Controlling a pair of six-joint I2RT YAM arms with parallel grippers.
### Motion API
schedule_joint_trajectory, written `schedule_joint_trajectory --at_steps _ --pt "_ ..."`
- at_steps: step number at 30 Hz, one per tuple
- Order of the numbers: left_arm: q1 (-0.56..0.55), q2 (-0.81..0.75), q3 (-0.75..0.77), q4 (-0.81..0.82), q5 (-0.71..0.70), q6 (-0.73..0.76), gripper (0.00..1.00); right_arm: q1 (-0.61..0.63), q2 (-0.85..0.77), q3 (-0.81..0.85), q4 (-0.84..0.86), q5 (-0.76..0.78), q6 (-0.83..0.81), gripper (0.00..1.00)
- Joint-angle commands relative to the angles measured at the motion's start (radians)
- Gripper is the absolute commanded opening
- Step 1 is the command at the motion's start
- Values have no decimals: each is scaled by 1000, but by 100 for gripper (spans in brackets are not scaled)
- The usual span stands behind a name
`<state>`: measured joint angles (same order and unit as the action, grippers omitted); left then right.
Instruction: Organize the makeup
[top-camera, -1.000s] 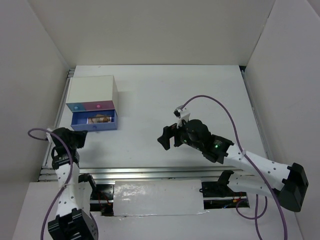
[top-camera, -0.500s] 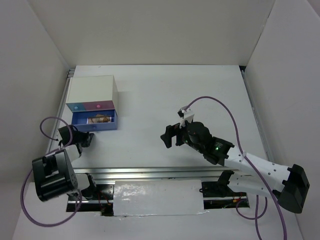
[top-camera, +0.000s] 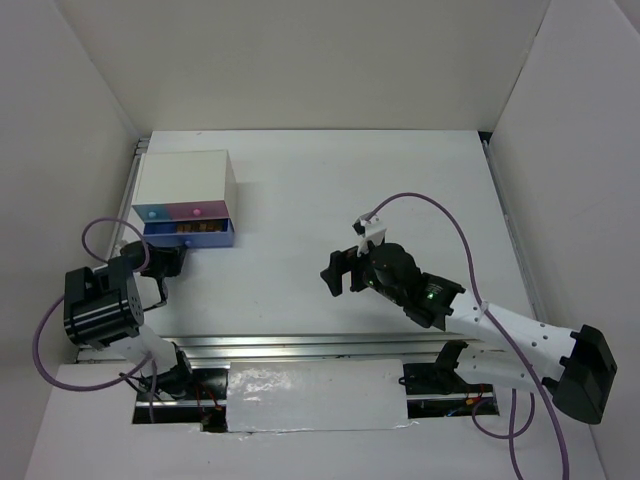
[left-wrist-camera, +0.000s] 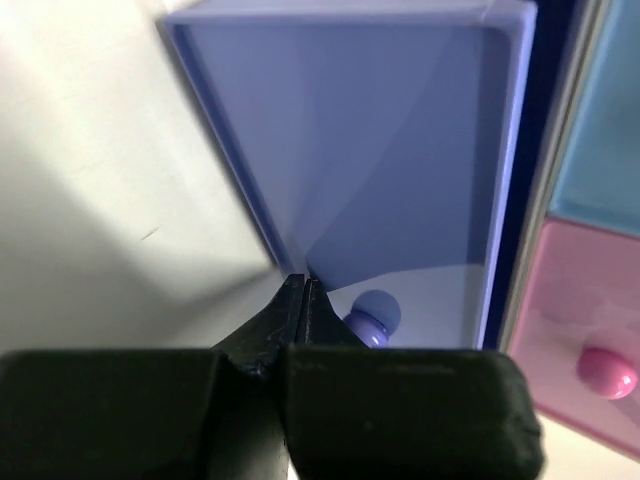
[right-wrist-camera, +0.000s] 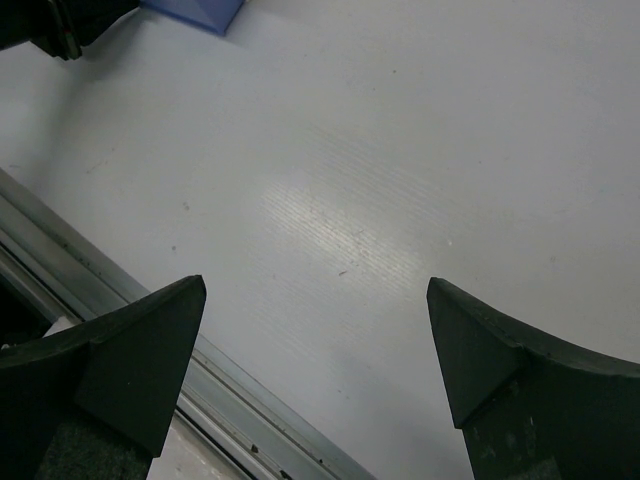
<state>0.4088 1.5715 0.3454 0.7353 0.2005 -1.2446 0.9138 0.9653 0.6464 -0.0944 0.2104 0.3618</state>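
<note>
While one white box (top-camera: 185, 178) at left shows three drawers, teal drawer (top-camera: 153, 212), pink drawer (top-camera: 199, 210) and blue drawer (top-camera: 210, 240), only the blue drawer is partly out. Makeup (top-camera: 190, 227) inside it: brownish strip only, pieces uncountable. Left gripper (left-wrist-camera: 301, 292) clenched, empty, tips just beside blue knob (left-wrist-camera: 376, 312), not around it. Right gripper (right-wrist-camera: 316, 288) spread wide, holding nothing, over table (top-camera: 400, 190), well apart from box.

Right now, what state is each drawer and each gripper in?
Blue drawer: partly open, makeup inside.
Pink drawer: shut.
Teal drawer: shut.
Left gripper: shut, empty, tips beside the blue drawer's knob.
Right gripper: open, empty, above the table.
</note>
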Motion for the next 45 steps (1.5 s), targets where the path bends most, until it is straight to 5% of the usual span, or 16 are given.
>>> schedule_joint_trajectory --at_steps 1,20,23,26,27,31,37,45 --pt "-34 79 32 257 33 -47 6 -6 7 19 39 23 -12 100" --pt "-91 233 121 361 -35 -72 15 -6 92 45 30 3 -18 100" --pt "-110 110 38 325 -23 -70 28 -4 90 48 28 0 -18 100" --pt "-207 -155 41 16 -77 39 55 -6 76 41 38 9 -6 100" --pt "-305 -238 55 -224 -134 107 73 -6 73 33 45 12 0 100" --pt "-562 -651 116 -557 -398 269 98 -6 26 18 55 41 25 100" --pt "-610 -757 528 -1191 -335 622 99 8 -144 146 -216 207 204 100" --pt "-674 -1033 647 -1441 -444 798 100 16 -476 357 -574 307 215 100"
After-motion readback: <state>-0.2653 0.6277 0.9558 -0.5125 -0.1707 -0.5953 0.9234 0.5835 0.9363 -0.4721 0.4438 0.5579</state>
